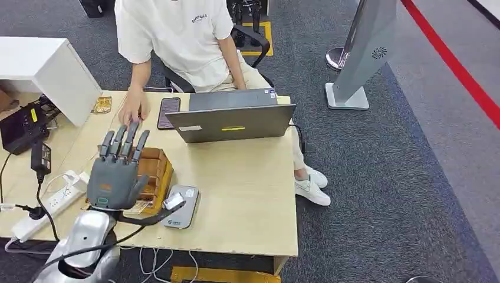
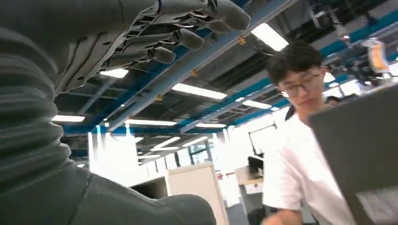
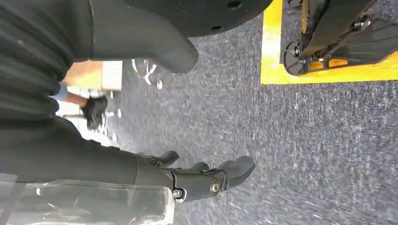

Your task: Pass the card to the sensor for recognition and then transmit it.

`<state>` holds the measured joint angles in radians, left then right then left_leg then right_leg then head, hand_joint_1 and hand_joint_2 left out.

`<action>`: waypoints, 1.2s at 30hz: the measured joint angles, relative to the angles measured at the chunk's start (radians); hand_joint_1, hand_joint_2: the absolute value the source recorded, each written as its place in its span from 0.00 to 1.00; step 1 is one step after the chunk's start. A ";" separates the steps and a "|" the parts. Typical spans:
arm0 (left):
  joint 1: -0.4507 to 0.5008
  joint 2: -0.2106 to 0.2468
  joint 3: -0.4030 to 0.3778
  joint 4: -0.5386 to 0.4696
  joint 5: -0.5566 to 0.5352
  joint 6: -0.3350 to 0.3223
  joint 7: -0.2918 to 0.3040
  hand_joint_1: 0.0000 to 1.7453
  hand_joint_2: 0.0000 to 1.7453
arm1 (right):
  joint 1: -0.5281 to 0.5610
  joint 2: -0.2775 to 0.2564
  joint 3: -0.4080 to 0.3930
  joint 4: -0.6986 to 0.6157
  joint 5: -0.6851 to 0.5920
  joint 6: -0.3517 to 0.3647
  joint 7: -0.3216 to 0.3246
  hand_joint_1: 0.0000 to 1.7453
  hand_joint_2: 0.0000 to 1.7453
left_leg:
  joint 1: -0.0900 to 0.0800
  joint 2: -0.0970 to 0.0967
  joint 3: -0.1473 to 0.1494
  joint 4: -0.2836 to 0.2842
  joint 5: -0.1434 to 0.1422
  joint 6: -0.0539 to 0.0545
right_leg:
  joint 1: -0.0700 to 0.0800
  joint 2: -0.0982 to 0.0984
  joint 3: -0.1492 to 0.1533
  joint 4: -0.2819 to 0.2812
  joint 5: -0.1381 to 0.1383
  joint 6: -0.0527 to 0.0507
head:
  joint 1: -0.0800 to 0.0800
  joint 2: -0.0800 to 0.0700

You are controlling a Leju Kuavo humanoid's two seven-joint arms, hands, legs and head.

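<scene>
My left hand [image 1: 115,171] hovers over the wooden box [image 1: 154,172] at the desk's [image 1: 247,194] near edge, fingers spread and straight, holding nothing; the sensor [image 1: 181,206] lies just beside the box, a flat grey pad with a pale square on top and a small green mark near its front; I cannot pick out the card for certain; my right hand [image 3: 197,180] hangs over grey carpet [image 3: 300,154], fingers loosely apart, empty; a person in a white shirt [image 1: 177,35] sits behind the laptop [image 1: 233,121], one hand beside a phone [image 1: 168,112].
</scene>
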<state>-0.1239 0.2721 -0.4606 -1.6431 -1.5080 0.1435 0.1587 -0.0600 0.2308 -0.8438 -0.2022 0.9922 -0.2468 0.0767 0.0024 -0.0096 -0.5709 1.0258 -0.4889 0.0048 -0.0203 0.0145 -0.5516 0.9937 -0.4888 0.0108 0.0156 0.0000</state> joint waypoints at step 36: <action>0.247 0.028 0.120 0.045 0.000 0.196 0.236 0.00 1.00 | 0.003 0.006 -0.043 -0.001 0.064 0.000 0.002 0.00 1.00 | 0.000 -0.002 0.000 0.000 0.000 0.001 | 0.000 -0.003 0.001 0.000 0.000 0.000 | 0.000 0.000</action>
<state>0.1226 0.3002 -0.3404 -1.5984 -1.5084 0.3391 0.3949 -0.0573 0.2373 -0.8869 -0.2029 1.0563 -0.2468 0.0782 0.0025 -0.0112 -0.5709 1.0256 -0.4891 0.0053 -0.0203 0.0117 -0.5509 0.9936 -0.4889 0.0109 0.0156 0.0000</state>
